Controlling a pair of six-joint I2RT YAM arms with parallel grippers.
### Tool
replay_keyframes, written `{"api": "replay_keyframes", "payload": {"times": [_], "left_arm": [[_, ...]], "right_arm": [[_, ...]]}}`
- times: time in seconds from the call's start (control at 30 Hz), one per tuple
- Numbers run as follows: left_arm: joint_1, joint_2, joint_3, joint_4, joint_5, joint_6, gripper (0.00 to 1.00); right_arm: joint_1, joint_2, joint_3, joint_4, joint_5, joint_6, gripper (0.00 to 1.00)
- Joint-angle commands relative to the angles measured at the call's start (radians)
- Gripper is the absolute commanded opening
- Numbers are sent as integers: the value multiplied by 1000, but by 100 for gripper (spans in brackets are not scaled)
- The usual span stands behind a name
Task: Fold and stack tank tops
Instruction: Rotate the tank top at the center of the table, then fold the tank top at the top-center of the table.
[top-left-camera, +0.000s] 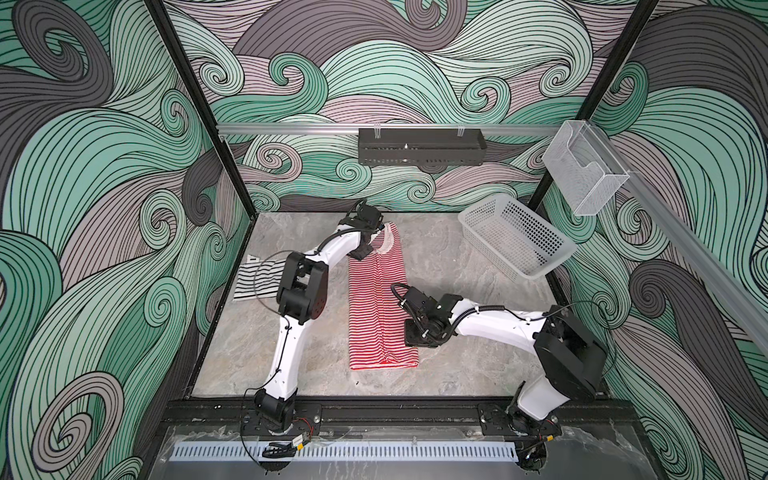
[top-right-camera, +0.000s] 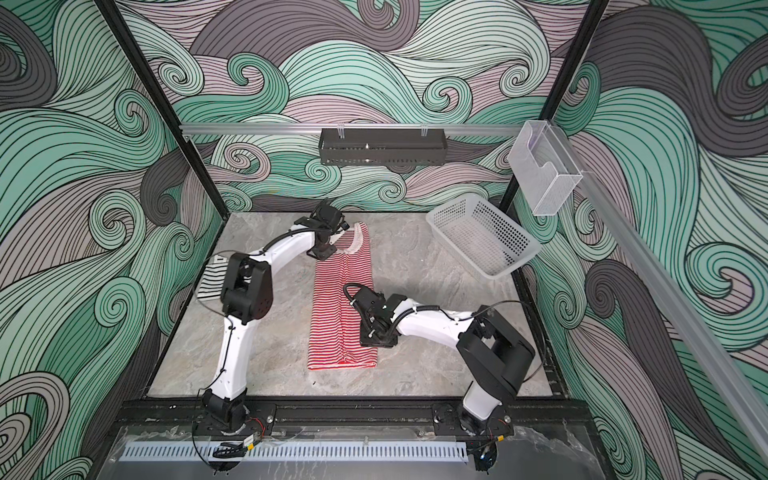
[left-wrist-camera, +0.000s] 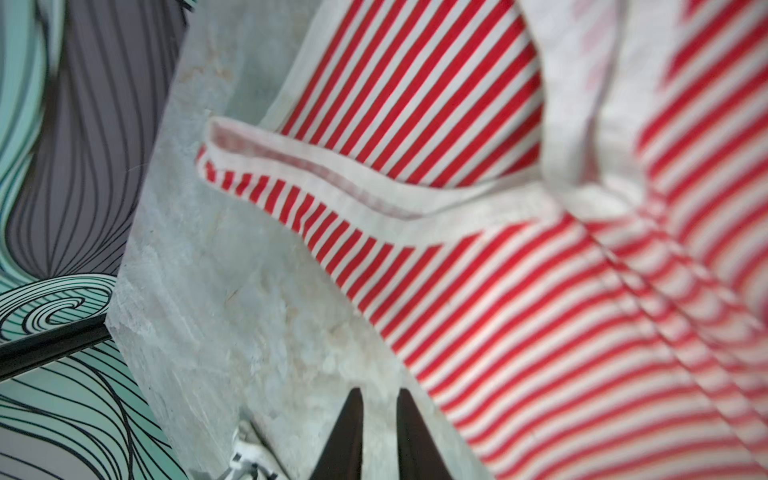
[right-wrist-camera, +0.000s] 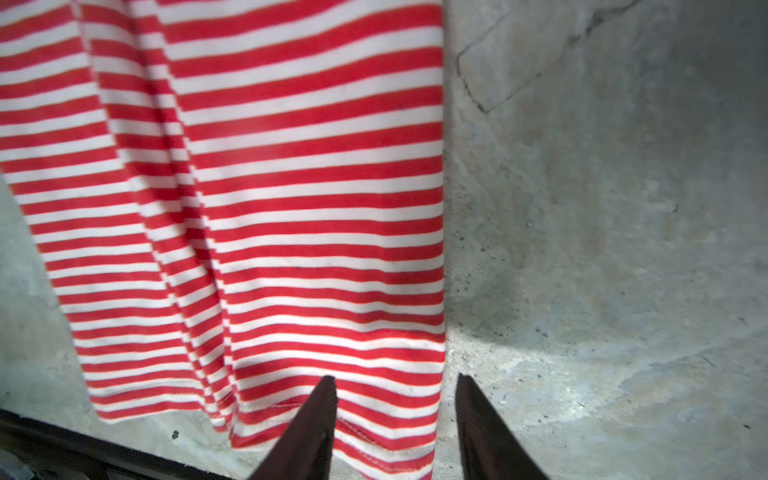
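The red top is soft and limp; I would grip its near corners. Jaws of left gripper stand slightly apart, those of right gripper are spread; both empty.

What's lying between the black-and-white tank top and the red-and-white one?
The left arm's elbow crosses above bare table between the black-and-white tank top and red-and-white tank top, shown in both top views.
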Motion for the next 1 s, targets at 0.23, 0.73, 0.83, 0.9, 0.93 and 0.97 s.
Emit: {"api": "replay_keyframes", "payload": {"times": [0.23,0.73,0.83,0.9,0.93,0.97], "left_arm": [[-99,-468,-662,160,96,26,22],[-190,-789,-960,49,333,43,24],[-229,-794,-988,54,341,43,24],[-256,-786,-1001,65,327,42,24],[-268,-781,-1004,67,322,39,24],[-275,-779,-1005,69,320,35,24]], "right_arm": [[-27,-37,-208,188,-259,94,52],[-4,-134,-295,118,-239,196,44],[-6,-143,-316,151,-231,218,42],[-7,-121,-312,162,-225,217,42],[-9,-106,-308,171,-225,215,42],[-10,-97,-309,186,-226,219,42]]}}
